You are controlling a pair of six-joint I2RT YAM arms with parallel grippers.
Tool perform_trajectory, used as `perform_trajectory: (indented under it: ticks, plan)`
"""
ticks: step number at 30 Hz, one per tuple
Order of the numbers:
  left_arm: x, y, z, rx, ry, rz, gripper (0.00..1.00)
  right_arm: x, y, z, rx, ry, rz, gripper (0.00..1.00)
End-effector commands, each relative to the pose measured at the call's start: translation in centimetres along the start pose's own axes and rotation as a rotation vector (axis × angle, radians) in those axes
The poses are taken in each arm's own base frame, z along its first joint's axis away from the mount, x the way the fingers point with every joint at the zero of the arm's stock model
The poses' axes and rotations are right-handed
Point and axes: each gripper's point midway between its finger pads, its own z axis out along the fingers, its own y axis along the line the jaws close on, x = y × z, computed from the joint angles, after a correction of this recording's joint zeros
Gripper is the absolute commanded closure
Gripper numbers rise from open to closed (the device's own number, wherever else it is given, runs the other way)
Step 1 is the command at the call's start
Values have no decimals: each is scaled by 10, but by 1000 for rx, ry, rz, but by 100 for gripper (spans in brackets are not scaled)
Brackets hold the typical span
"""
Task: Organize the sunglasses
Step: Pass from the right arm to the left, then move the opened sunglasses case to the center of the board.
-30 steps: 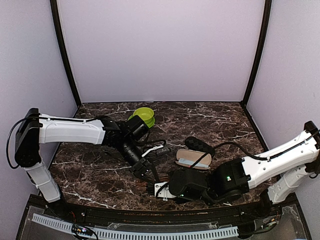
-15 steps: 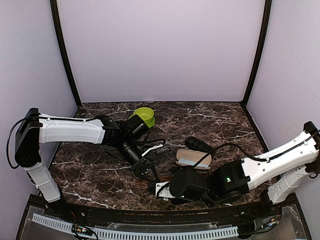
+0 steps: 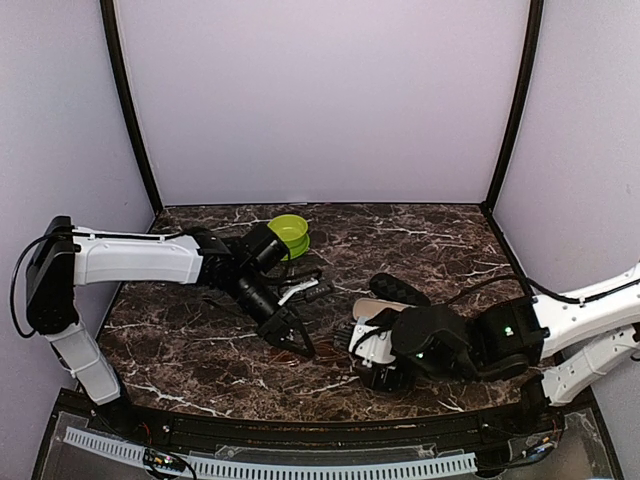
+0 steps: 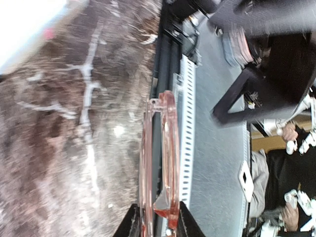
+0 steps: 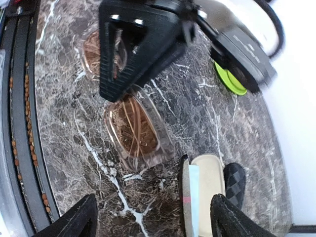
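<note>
Right pincer (image 5: 155,219): jaws have spread wide within the last second and hold nothing; the arm has backed off to the right.

Left pincer (image 4: 157,223): clamped on the reddish-brown sunglasses (image 5: 136,128), frame edge-on between its fingers, just ahead of the right pincer.

1 holder now, not 2.

Beige-lined case (image 5: 210,185) lies open on the table, beyond the right fingers.

Judgement: hand-over done; casing comes next.
</note>
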Motion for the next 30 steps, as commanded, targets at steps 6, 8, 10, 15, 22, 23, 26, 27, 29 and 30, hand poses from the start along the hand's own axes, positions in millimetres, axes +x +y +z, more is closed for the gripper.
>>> perform_trajectory:
  ticks: [6, 8, 10, 15, 22, 23, 26, 27, 29, 30]
  plan:
    - [-18, 13, -33, -140, -139, 19, 77, 63, -78, 15, -26, 63, 673, 24]
    - [-19, 13, -34, -147, -145, 21, 78, 90, -92, 24, 0, 148, 763, 25]
    - [-20, 14, -34, -149, -152, 23, 77, 113, -100, 33, 4, 214, 839, 26]
    - [-20, 15, -33, -149, -163, 29, 77, 167, -112, 53, -11, 330, 1026, 30]
    - [-24, 14, -32, -129, -174, 35, 77, 199, -108, 67, -58, 346, 1151, 39]
    - [-24, 14, -31, -126, -174, 34, 77, 201, -107, 68, -67, 348, 1159, 40]
    - [-24, 14, -30, -122, -175, 34, 77, 205, -103, 72, -94, 340, 1181, 44]
    - [-24, 15, -30, -121, -173, 32, 77, 205, -102, 73, -103, 334, 1188, 45]
    - [-24, 15, -29, -118, -172, 31, 77, 209, -100, 76, -109, 336, 1198, 46]
    - [-24, 15, -29, -118, -171, 31, 77, 211, -100, 77, -109, 338, 1202, 47]
